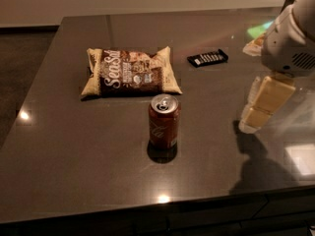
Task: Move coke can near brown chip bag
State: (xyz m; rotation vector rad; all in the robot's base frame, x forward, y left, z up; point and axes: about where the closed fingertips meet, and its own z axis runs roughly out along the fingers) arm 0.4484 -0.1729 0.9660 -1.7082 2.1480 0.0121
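The coke can (164, 121) stands upright near the middle of the dark table, red-brown with a silver top and pull tab. The brown chip bag (129, 73) lies flat just behind it and a little to the left, with white "Sea Salt" lettering and cream ends. A narrow gap of table separates the can from the bag. My gripper (261, 107) hangs at the right side of the view, well to the right of the can, with cream-coloured fingers pointing down above the table. It holds nothing that I can see.
A small black flat packet (207, 58) with white stripes lies behind and to the right of the bag. The dark table (74, 151) has its front edge close below the can. A green reflection (260, 31) shows at the back right.
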